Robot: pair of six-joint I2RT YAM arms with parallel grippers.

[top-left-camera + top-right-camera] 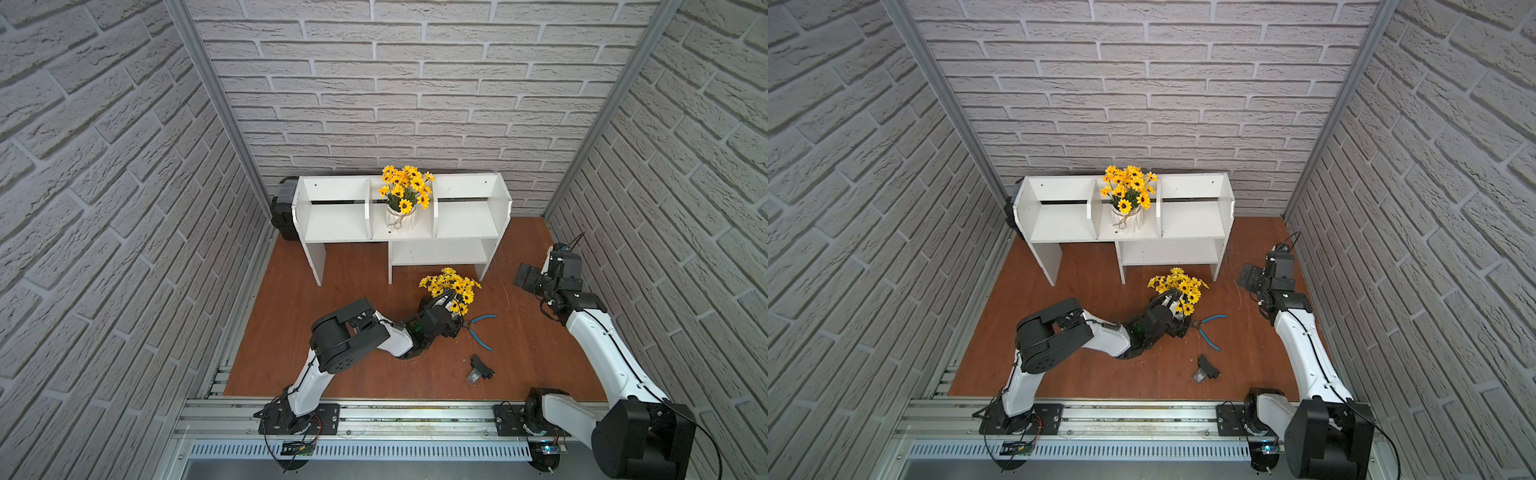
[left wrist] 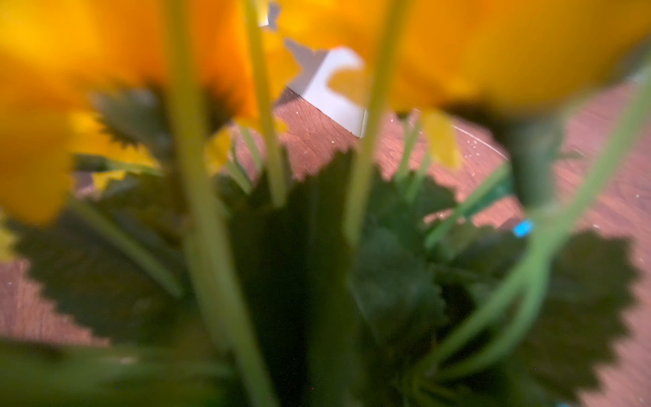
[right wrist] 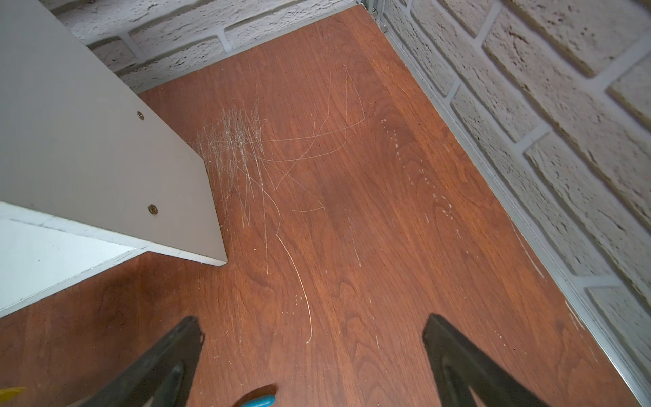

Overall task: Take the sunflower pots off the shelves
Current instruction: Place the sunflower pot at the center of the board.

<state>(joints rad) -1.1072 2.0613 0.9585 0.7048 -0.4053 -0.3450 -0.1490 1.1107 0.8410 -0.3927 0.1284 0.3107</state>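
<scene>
Finds one sunflower pot point(image 1: 401, 222) upright in the middle upper compartment of the shelves point(image 1: 332, 224), the other bunch point(image 1: 451, 286) off them at the left gripper point(image 1: 446, 309), grip hidden, impossible to tell; places that pot back and leftward of the wide-open, empty right gripper point(image 3: 313, 322)

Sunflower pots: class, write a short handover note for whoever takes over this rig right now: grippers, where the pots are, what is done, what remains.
Left gripper: buried in the flowers of the front pot; its grip is hidden, so cannot tell.
Right gripper: open, empty, over bare table beside the end panel of the shelves.
Done: front pot is off the shelves, in front of them, by the blue pliers.
Left: bow pot stands in the middle upper compartment; take it down.
</scene>
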